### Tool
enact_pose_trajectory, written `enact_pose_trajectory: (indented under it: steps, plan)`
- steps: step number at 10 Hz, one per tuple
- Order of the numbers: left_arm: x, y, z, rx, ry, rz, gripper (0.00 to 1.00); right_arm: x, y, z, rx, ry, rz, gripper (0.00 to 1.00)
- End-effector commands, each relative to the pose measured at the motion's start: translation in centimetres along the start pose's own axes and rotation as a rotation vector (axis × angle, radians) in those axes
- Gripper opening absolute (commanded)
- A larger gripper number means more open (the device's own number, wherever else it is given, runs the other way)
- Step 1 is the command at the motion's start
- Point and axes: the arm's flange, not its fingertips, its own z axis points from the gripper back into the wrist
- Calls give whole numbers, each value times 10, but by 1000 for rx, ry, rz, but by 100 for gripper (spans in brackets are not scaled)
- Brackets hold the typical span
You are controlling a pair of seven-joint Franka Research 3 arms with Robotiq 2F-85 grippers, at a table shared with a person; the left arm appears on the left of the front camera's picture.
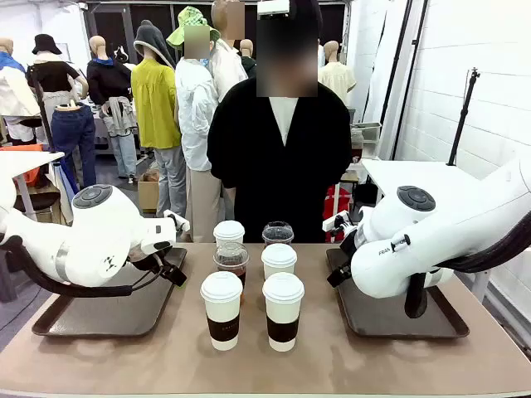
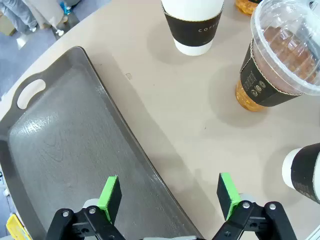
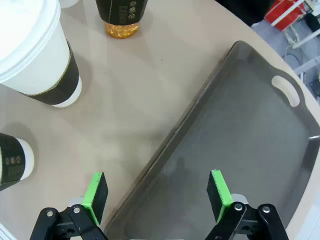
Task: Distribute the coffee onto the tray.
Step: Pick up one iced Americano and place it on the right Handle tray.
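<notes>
Six coffee cups stood upright on tabletop (image 1: 348, 365), clustered two-by-three between dark left tray (image 1: 99, 317) and right tray (image 1: 373, 320).
- Front: front-left paper cup (image 1: 221, 308), front-right paper cup (image 1: 283, 308); tall, white-lidded, dark brown sleeves.
- Middle: middle dome-lidded cup (image 1: 231, 264), brown drink; middle paper cup (image 1: 279, 262).
- Back: back paper cup (image 1: 229, 233); back dome-lidded cup (image 1: 278, 235).
</notes>
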Motion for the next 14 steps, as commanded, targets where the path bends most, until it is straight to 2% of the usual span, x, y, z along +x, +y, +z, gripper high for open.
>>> enact_pose_trajectory:
  steps: [1, 14]
  plan:
    - [0, 0, 0, 0, 0, 0, 100, 0, 0, 0, 0, 0, 0, 100]
    - [0, 0, 0, 0, 0, 0, 100, 0, 0, 0, 0, 0, 0, 100]
